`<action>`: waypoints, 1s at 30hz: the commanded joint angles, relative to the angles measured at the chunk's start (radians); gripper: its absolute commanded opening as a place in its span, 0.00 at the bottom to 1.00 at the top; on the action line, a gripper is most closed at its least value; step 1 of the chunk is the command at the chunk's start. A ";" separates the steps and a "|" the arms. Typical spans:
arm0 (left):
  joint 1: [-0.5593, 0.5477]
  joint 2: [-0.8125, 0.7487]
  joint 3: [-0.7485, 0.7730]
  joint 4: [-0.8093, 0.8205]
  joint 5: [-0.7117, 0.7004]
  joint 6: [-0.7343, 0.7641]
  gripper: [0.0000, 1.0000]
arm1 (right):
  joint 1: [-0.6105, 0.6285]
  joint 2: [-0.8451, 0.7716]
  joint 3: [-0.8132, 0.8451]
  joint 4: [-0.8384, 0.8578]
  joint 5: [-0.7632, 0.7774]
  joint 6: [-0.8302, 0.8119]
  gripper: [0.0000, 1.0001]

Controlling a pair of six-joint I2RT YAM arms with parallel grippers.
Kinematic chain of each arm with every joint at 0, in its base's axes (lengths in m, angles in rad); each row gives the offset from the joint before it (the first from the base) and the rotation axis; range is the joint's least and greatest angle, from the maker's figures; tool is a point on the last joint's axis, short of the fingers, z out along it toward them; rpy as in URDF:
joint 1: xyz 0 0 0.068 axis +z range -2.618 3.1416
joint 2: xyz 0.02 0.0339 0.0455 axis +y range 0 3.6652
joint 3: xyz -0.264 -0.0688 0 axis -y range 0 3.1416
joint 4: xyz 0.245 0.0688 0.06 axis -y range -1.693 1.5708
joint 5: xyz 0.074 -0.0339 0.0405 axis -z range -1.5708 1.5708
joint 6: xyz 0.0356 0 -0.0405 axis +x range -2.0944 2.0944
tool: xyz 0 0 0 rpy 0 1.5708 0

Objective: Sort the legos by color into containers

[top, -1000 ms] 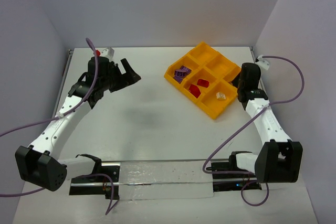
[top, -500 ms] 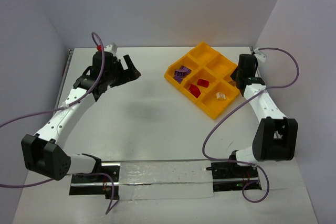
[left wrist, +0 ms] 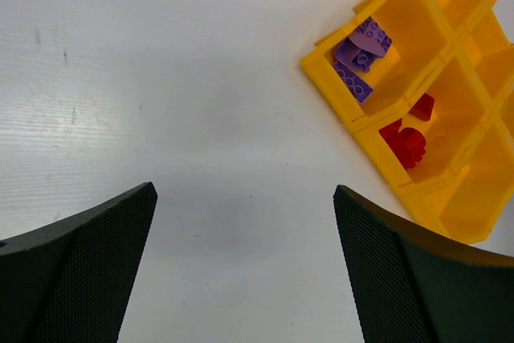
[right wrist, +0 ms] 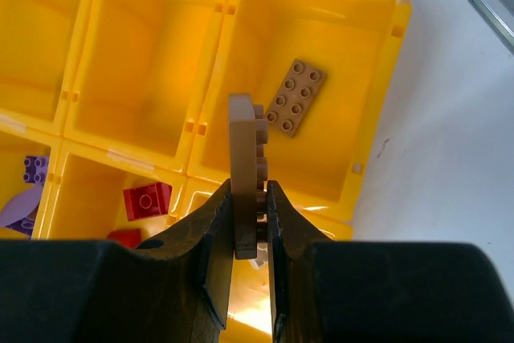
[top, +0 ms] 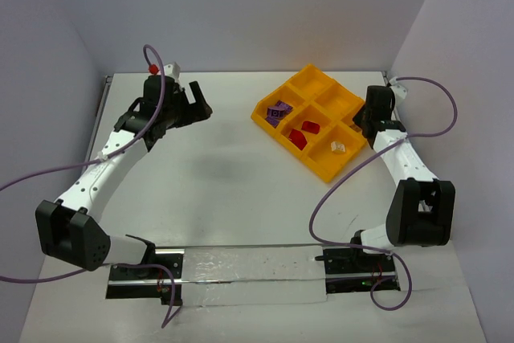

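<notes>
"Legos (top: pixel 303 132), where are they?"

"All but one are in the yellow tray (top: pixel 320 168), which sits far right on the table (top: pixel 225 182). The purple bricks (left wrist: pixel 361 54) are piled in an end compartment. There are two red bricks (right wrist: pixel 147 201) in the middle compartment next to it, same row. A white brick (top: pixel 337 147) is in the third compartment of that row."

"Any brown?"

"Yes. A flat brown brick (right wrist: pixel 295 108) lies studs up in the end compartment beside the white one's, in the other row. The other two compartments of that row show only yellow floor."

"And the one that's out?"

"A brown plate (right wrist: pixel 243 174), clamped in the right gripper (right wrist: pixel 250 198). The fingers are closed on its two faces, and it stands on edge with its studs to the right in the right wrist view. It hangs over the tray, lined up with the wall next to the brown compartment. I can't tell how high above it."

"Is it touching the flat brown one?"

"No, though they all but meet in that view."

"Left gripper (left wrist: pixel 243 222)?"

"Jaws spread wide, nothing between them, just bare table. In the left wrist view the tray corner with the purple and red bricks is up and to the right, well apart from the fingers. From the top camera, that arm reaches to the far left of the table and the tray is off to its right."

"And the right arm from above?"

"It's at the tray's right side, and its own body mostly hides the gripper there."
</notes>
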 commanded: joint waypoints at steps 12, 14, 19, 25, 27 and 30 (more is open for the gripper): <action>0.012 -0.039 0.013 0.038 -0.205 0.112 0.99 | -0.011 0.033 0.115 -0.069 -0.012 0.044 0.00; 0.014 -0.086 -0.066 0.138 -0.230 0.106 0.99 | -0.012 0.036 0.130 -0.096 0.008 0.025 0.00; 0.014 -0.103 -0.109 0.278 -0.218 0.108 0.99 | -0.022 0.044 0.170 -0.140 0.029 -0.005 0.00; 0.014 0.004 0.050 0.195 -0.226 0.075 0.99 | -0.048 0.100 0.210 -0.173 0.017 0.025 0.00; 0.014 0.044 0.123 0.143 -0.208 0.080 0.99 | -0.051 0.129 0.238 -0.190 0.009 0.042 0.00; 0.014 0.083 0.172 0.128 -0.189 0.085 0.99 | -0.054 0.179 0.271 -0.209 0.003 0.049 0.01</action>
